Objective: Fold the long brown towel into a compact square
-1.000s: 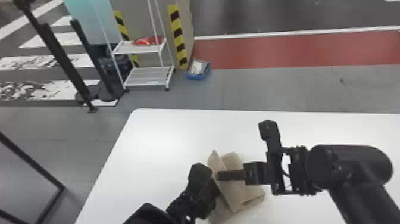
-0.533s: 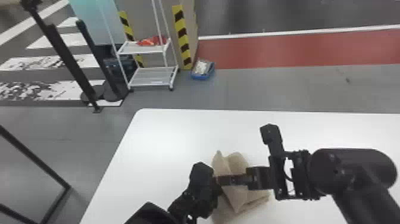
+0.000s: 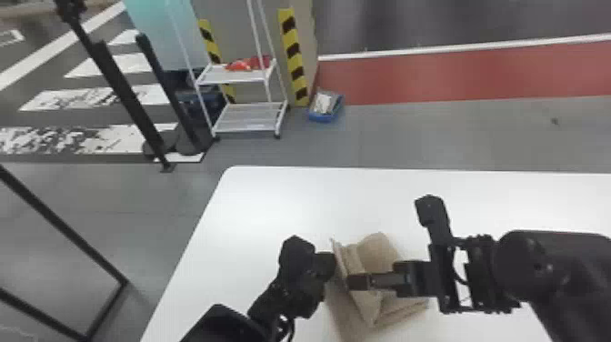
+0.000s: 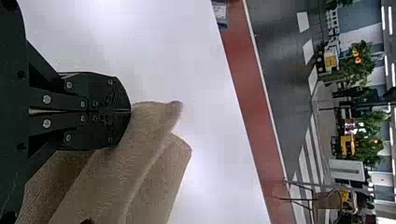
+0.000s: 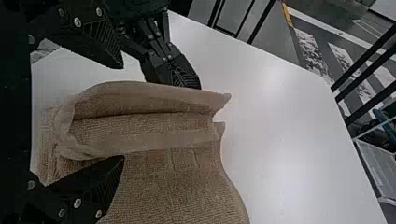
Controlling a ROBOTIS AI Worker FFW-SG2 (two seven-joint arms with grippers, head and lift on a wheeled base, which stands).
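- Head view's pretty bright and even, white worktop (image 3: 268,200) almost blown out at 10 o'clock from the towel (image 3: 377,250)
- Road (image 3: 454,22) up around 1 o'clock reads way dimmer
- Black right arm (image 3: 559,268) at 4 o'clock soaks up the light, nearly solid black tbh
- Left wrist cam catches overhead strip lights (image 4: 384,19) glowing white, plus soft glare on the worktop
- Right wrist cam gets a pale sheen on the worktop, and soft shadow inside the towel's fold
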